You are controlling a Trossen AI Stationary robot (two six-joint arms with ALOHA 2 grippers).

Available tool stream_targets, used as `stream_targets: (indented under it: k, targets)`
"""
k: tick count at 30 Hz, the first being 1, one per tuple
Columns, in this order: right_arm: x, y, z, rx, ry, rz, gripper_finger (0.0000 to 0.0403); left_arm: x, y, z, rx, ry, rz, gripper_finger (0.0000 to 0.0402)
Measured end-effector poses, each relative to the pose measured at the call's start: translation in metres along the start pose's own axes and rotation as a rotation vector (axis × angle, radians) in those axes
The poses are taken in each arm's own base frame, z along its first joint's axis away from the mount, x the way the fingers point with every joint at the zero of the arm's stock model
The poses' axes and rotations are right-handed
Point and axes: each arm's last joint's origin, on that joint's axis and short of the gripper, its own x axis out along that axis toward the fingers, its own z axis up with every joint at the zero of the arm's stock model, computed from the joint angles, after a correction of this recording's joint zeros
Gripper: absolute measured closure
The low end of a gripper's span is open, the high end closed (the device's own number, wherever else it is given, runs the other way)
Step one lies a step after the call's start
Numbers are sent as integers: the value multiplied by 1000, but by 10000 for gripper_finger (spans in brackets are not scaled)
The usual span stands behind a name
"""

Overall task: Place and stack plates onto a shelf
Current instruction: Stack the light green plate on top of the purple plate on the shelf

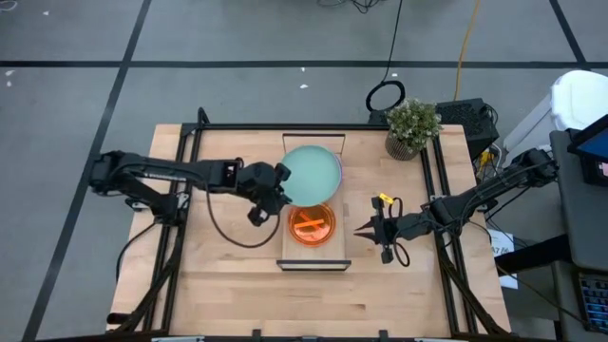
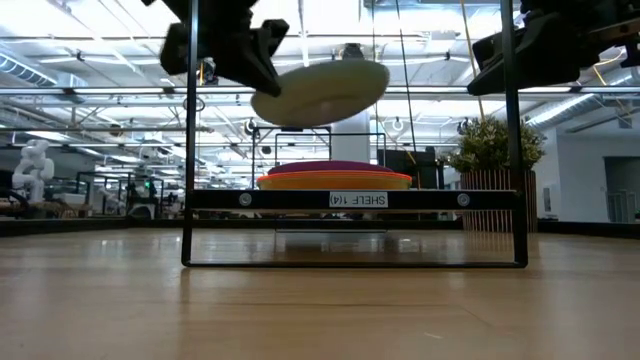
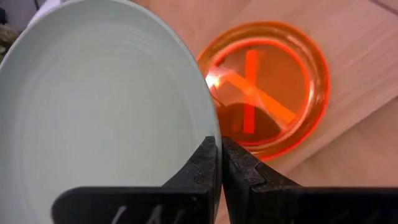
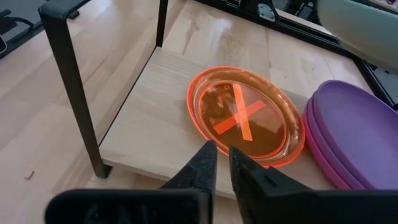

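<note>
My left gripper (image 1: 281, 190) is shut on a large mint-green plate (image 1: 312, 174), held in the air over the far half of the shelf (image 1: 313, 258). Purple plates (image 4: 356, 142) lie stacked on the shelf board below it. A small translucent orange plate (image 1: 312, 224) with an orange cross rests flat on the shelf's near half, beside the purple stack. My right gripper (image 1: 365, 230) is shut and empty, at the shelf's right side, pointing at the orange plate. In the low view the mint plate (image 2: 320, 92) hangs above the stack (image 2: 335, 175). My left gripper pinches the mint-green plate's rim (image 3: 213, 127) between its two fingers, at the plate's near-left side. The fingers come from the table's left, slanting down. The plate is lifted clear above the purple stack and sits a little tilted.
A potted plant (image 1: 411, 126) stands at the table's far right corner. The shelf's thin black end frames (image 4: 71, 81) stand at its near and far ends. Bare wooden tabletop (image 1: 237, 285) lies to the left of and in front of the shelf.
</note>
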Motion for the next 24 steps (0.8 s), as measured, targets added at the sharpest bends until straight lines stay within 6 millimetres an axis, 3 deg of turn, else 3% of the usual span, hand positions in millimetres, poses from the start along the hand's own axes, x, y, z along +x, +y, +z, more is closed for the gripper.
stream_targets:
  k: [13,24]
  targets:
    - [0,0,0,-5,2,4,402,35,21,-32,-65,45,-30,385]
    - [-1,0,0,-25,4,5,403,39,33,-43,-92,49,17,383]
